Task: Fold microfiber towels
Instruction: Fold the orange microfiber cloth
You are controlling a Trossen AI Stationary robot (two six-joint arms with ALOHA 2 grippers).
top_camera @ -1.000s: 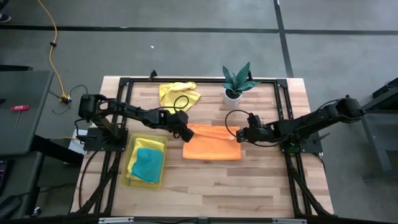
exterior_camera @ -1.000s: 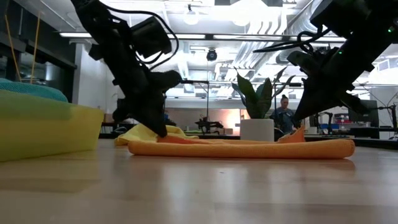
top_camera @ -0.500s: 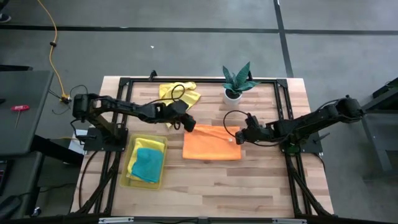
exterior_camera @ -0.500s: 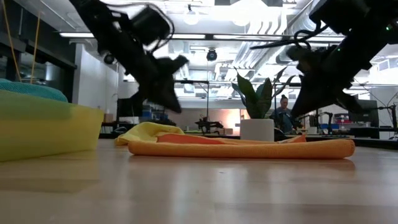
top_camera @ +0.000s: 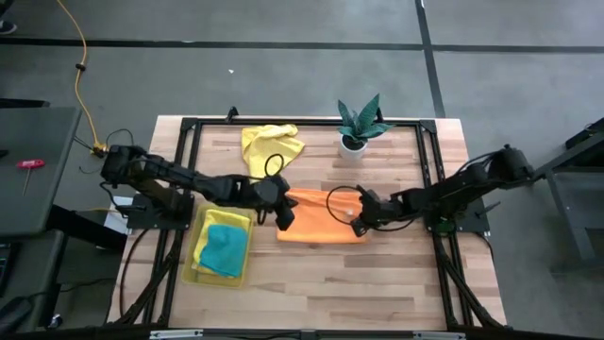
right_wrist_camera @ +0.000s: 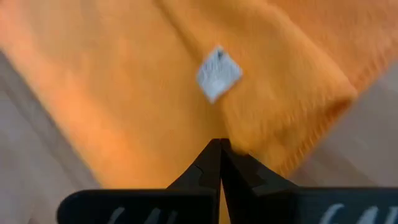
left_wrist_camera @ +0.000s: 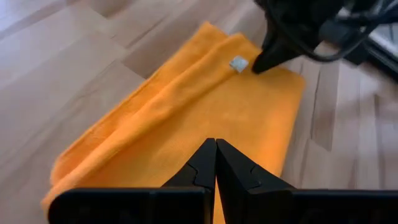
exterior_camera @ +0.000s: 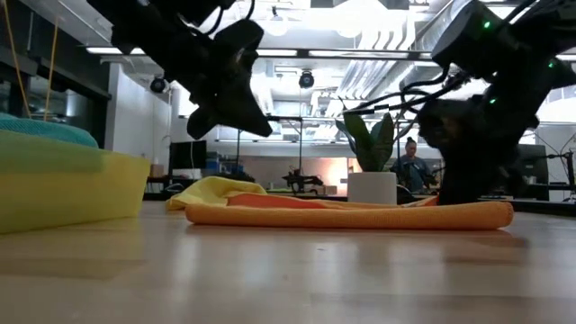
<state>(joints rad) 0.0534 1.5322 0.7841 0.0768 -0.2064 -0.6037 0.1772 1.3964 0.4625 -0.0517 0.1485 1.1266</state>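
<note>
Pressing down with fingers together, the right gripper (top_camera: 357, 216) at the orange towel (top_camera: 316, 220)'s three-o'clock edge could drag its fold askew, while the left gripper (top_camera: 282, 217), also closed, hovers at nine.

lab/workshop | exposed ceiling ducts (exterior_camera: 378, 36) | framed wooden table (top_camera: 396, 274) | grey floor (top_camera: 283, 85)

Grey concrete floor (top_camera: 283, 66) around the table — bright ceiling lights (exterior_camera: 297, 40) (open workshop) beyond.

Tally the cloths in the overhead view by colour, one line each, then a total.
Orange cloth: 1
Yellow cloth, loose on the table: 1
Teal cloth: 1
Yellow cloth beneath the teal one: 1
Total: 4
</note>
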